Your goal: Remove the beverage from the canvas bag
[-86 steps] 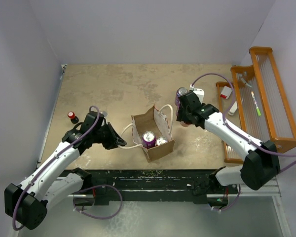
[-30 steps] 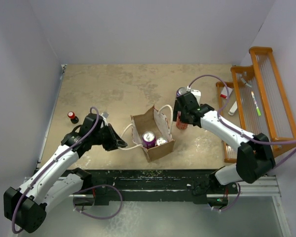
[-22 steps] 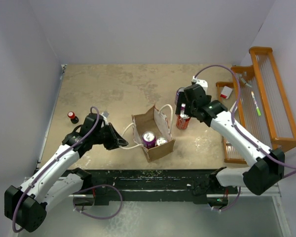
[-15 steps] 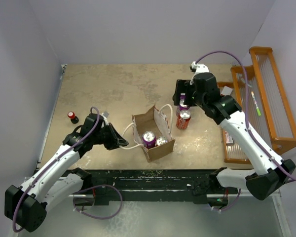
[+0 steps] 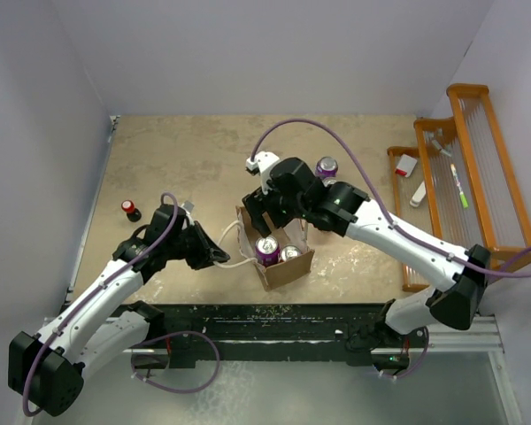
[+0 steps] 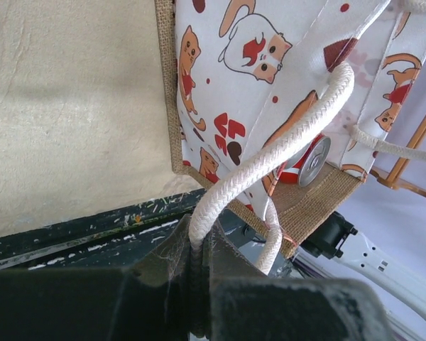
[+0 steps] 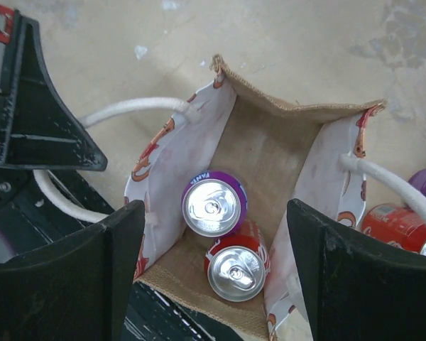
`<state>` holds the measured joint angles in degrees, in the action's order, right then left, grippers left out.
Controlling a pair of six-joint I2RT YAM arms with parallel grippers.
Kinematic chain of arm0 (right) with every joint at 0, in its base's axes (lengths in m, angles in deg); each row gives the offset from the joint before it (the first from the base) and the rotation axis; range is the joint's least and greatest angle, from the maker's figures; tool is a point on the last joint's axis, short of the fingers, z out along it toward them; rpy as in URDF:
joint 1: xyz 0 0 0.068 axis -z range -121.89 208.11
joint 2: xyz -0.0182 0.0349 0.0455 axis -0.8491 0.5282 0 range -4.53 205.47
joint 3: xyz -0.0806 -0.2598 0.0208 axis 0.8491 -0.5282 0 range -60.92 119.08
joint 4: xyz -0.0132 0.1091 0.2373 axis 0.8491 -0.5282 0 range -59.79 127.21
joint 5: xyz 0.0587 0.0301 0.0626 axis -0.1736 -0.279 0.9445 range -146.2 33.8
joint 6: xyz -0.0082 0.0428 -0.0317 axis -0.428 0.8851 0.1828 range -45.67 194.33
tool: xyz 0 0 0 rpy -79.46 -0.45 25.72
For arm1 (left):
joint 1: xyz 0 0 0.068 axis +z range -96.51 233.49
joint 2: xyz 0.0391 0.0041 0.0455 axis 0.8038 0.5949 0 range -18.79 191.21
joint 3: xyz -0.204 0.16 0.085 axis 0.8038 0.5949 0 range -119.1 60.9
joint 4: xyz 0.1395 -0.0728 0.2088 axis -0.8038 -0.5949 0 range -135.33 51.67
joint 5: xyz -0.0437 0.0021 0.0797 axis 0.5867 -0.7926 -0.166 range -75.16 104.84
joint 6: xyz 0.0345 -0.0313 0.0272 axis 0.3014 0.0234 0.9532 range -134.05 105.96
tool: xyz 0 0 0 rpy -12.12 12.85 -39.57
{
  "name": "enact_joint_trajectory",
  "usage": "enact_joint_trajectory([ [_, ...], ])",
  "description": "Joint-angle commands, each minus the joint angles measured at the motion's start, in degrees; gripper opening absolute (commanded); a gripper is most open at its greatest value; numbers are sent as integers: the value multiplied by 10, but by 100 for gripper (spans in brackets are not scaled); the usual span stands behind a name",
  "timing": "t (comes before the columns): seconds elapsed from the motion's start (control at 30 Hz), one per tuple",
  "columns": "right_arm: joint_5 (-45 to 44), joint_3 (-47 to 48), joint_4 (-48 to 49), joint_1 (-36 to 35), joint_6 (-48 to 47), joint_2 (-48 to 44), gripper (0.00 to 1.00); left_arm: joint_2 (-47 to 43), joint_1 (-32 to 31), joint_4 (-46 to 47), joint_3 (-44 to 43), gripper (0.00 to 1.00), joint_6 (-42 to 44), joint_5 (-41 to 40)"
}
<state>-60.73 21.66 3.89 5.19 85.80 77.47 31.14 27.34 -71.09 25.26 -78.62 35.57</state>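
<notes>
The canvas bag (image 5: 286, 268) stands open at the table's near middle. A purple can (image 5: 266, 251) and a red can (image 5: 289, 254) stand upright inside it. My right gripper (image 5: 271, 219) hangs open and empty just above the bag's mouth. In the right wrist view its fingers (image 7: 121, 263) straddle the purple can (image 7: 214, 204) and the red can (image 7: 238, 268). My left gripper (image 5: 215, 257) is shut on the bag's white rope handle (image 6: 270, 163) and holds it out to the left. The cat-print side of the bag fills the upper right of the left wrist view.
A purple can (image 5: 327, 166) stands on the table behind and right of the bag. A red can (image 7: 401, 227) stands just right of the bag, under my right arm. A small red-capped bottle (image 5: 130, 210) is at the far left. A wooden rack (image 5: 478, 168) lines the right edge.
My right gripper let go of the red can on the table right of the bag, rose, and swung left over the bag's mouth. The left gripper kept its hold on the handle.
</notes>
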Motion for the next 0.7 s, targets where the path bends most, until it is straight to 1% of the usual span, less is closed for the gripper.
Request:
enact_joint_trajectory([
  [0.0,-11,-4,-26,-11,-15,17,81,-3,1,2,-3,0,-13,-11],
  [0.23,-9,-10,-37,-41,14,79,81,4,1,7,-8,0,-19,-14],
  [0.43,-19,-13,-49,-48,41,127,81,6,1,8,-8,0,-19,-9],
  [0.53,-29,-14,-60,-49,48,158,78,1,1,1,-7,0,-16,-11],
  [0.67,-38,-16,-65,-50,58,195,77,-12,1,-4,0,0,-24,-13],
])
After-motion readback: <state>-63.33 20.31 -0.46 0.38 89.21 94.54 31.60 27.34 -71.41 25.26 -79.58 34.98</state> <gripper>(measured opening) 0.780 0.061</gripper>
